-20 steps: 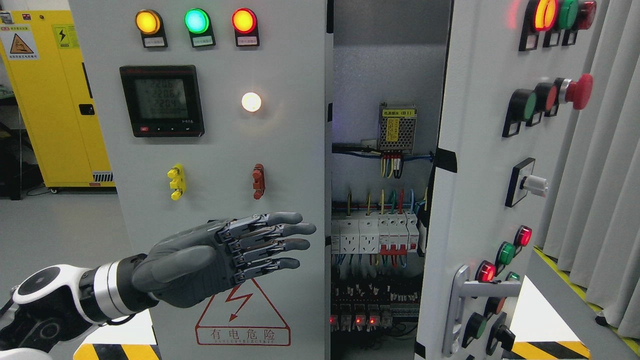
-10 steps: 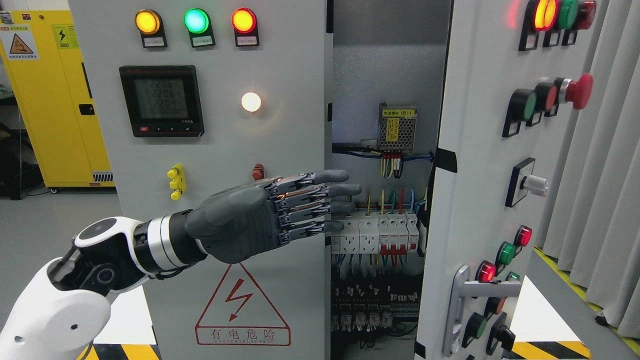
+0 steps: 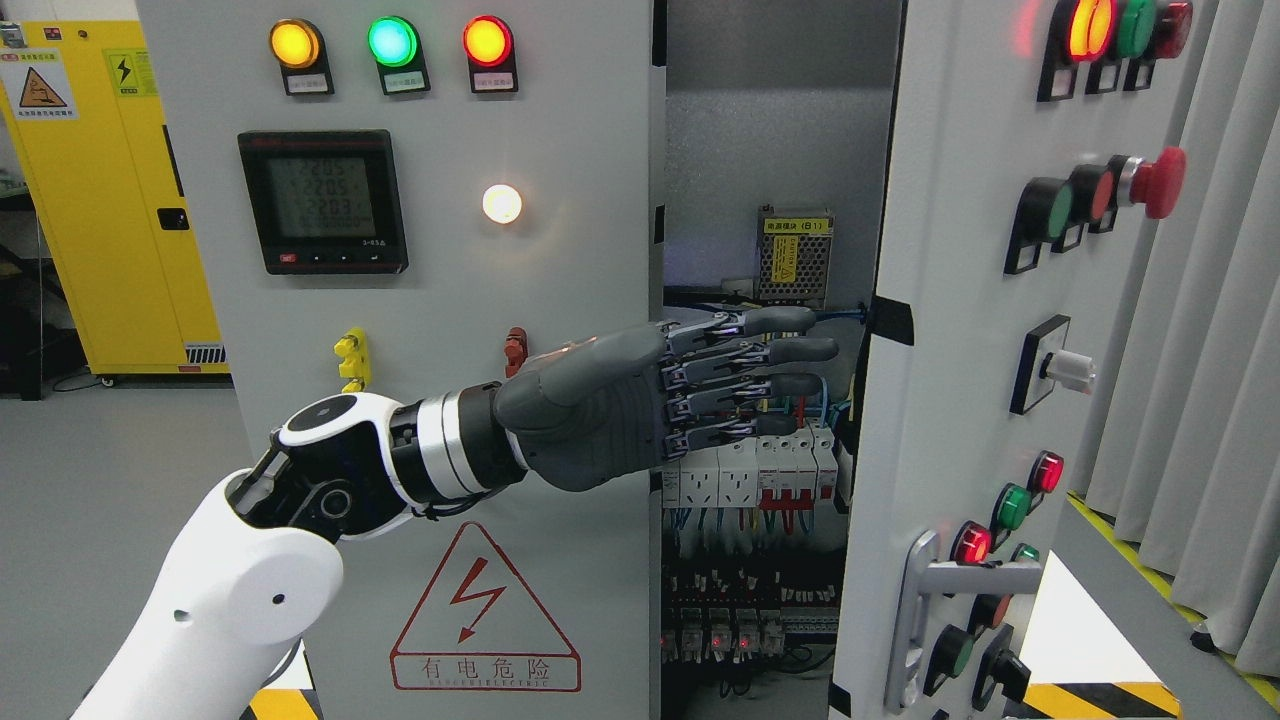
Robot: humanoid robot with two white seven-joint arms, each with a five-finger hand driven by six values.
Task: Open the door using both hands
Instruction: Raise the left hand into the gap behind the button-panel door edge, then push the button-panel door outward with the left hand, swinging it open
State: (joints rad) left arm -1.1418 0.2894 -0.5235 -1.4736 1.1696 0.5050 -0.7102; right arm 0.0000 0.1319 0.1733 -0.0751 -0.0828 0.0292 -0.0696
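Breakers (image 3: 745, 475) and wiring sit behind the outstretched left hand (image 3: 660, 395).

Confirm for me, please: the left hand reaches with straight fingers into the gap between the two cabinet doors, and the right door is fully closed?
Not quite. In the head view the right door stands ajar, swung open; the left hand does reach into the gap, fingers straight.

Grey floor (image 3: 110, 470) across the lower left of the frame, with a yellow cabinet (image 3: 105, 190) standing on it at upper left. Black-and-yellow hazard stripes (image 3: 1090, 698) along the bottom, under the grey electrical cabinet (image 3: 560, 280).
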